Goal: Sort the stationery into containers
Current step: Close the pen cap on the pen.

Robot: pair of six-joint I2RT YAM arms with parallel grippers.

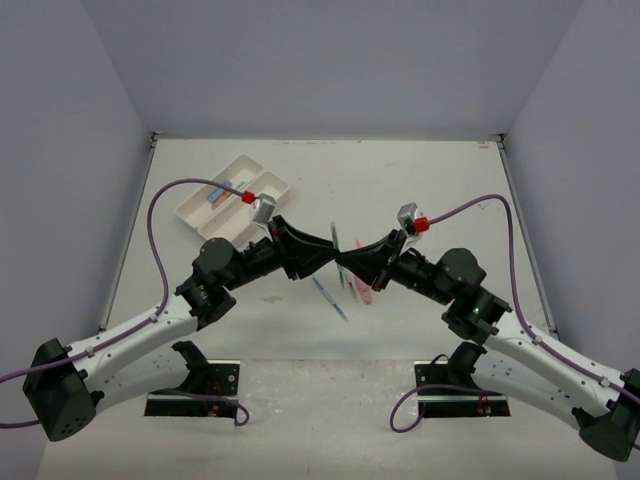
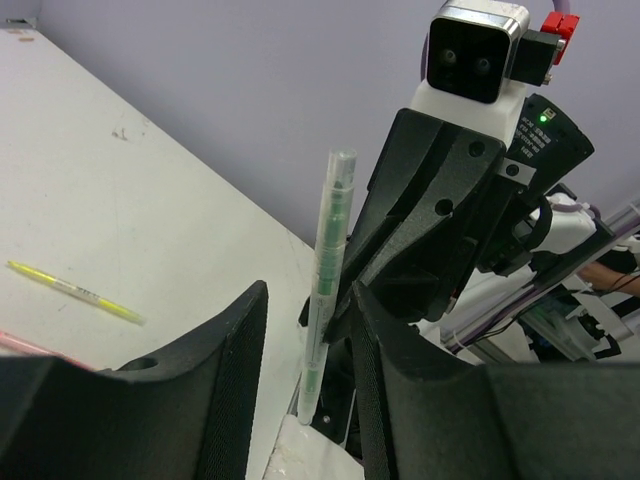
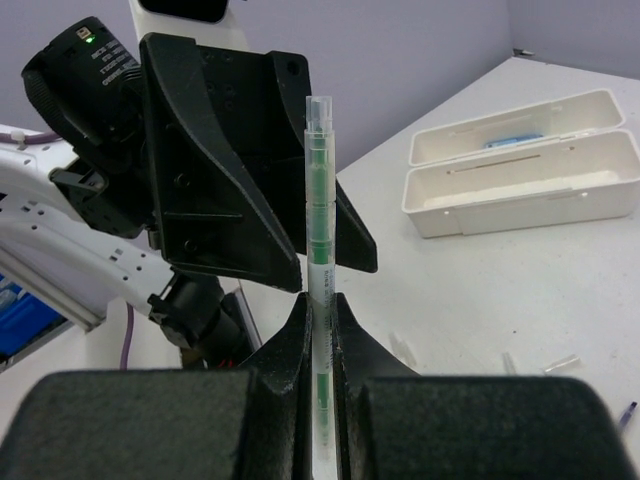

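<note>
- right jaws (image 3: 320,312) pinched tight on a slim, clear-barrelled pen (image 3: 318,190) with a green core, standing upright.
- left jaws (image 2: 308,300), matte black, stand partly open either side of the pen; contact unclear.
- two long, shallow white plastic trays (image 3: 520,205) lie side by side on the pale bench (image 3: 540,290), well apart from the pen.

Top cam: high behind near edge, looking down over whole worktop (image 1: 420,170). Wrist cams: close in, facing each other mid-worktop, both seeing the green pen (image 3: 318,230).

Plain lilac walls (image 1: 330,60) are boxing in a white worktop (image 1: 420,180) carrying two bolted, cabled robot arms (image 1: 150,330), indicating a robotics lab cell.
</note>
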